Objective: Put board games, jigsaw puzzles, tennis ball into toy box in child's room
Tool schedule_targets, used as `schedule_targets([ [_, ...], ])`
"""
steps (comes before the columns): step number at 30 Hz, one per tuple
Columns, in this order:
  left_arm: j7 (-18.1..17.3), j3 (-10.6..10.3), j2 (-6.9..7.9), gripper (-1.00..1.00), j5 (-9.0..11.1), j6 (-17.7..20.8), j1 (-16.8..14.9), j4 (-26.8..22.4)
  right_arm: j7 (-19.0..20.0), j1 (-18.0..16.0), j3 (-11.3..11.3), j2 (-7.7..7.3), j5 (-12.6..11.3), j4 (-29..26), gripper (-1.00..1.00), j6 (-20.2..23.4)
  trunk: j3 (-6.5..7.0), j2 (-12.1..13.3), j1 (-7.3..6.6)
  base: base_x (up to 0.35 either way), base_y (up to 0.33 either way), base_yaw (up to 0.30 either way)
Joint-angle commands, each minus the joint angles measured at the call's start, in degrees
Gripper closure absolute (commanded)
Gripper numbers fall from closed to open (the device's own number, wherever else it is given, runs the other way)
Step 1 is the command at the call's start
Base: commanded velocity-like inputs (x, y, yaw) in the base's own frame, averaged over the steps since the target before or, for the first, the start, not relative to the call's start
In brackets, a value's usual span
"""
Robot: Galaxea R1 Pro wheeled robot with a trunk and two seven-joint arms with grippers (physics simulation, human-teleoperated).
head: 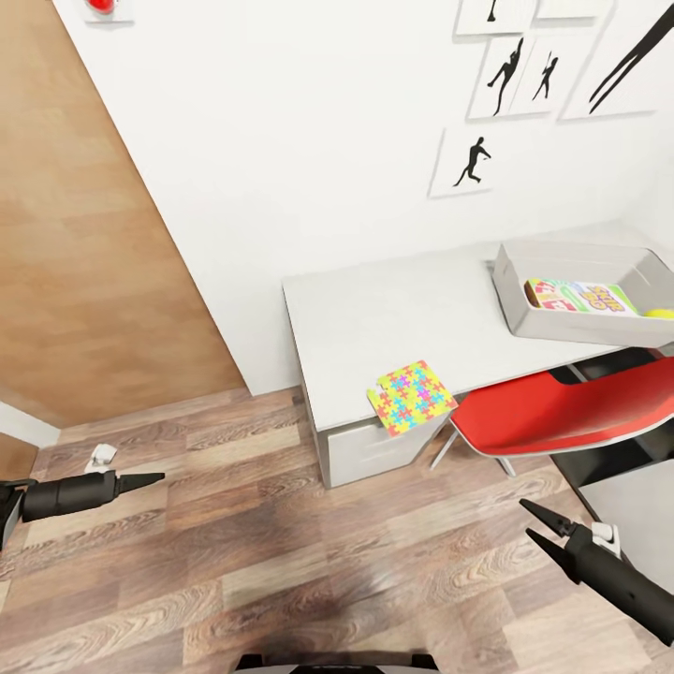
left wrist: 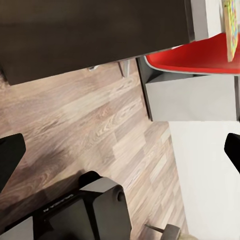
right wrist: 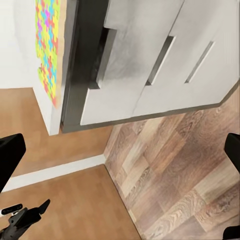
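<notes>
The pale-topped table stands against the white wall of the child's room. One multicoloured jigsaw puzzle lies at the table's front edge, overhanging it; it also appears as the puzzle and the puzzle. The grey toy box sits on the table's right end. Inside it are a "SKIP BO" board game and the yellow tennis ball. My left gripper hangs open over the floor, left of the table. My right gripper is open, low in front of the chair. The bed is out of view.
A red chair is tucked under the table's right part. White drawers sit under the table. A brown wooden door is at the left, and silhouette prints hang on the wall. Wood-plank floor lies before the table.
</notes>
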Motion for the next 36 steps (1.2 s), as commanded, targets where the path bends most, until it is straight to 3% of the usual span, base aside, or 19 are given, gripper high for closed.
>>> schedule_targets([
  [1, -0.39, 0.42, -0.04, -1.00, -0.60, 0.61, -0.07, -0.01, 0.17, -0.04, -0.09, 0.01, 0.05, 0.00, -1.00, 0.35, -0.06, -0.09, 0.03, 0.000, 0.000, -0.008],
  [24, -0.39, 0.43, -0.22, -1.00, -0.51, 0.57, -0.06, -0.01, 0.32, 0.47, -0.89, 0.10, -0.18, -0.11, -1.00, 0.12, 0.66, -0.09, 0.03, 0.000, 0.000, -0.001],
  [36, -0.39, 0.39, -0.30, -1.00, -0.45, 0.55, -0.06, -0.01, 3.85, 0.51, -0.90, 0.33, 0.21, -0.08, -1.00, 0.04, 1.68, -0.09, 0.03, 0.000, -0.095, 0.000],
])
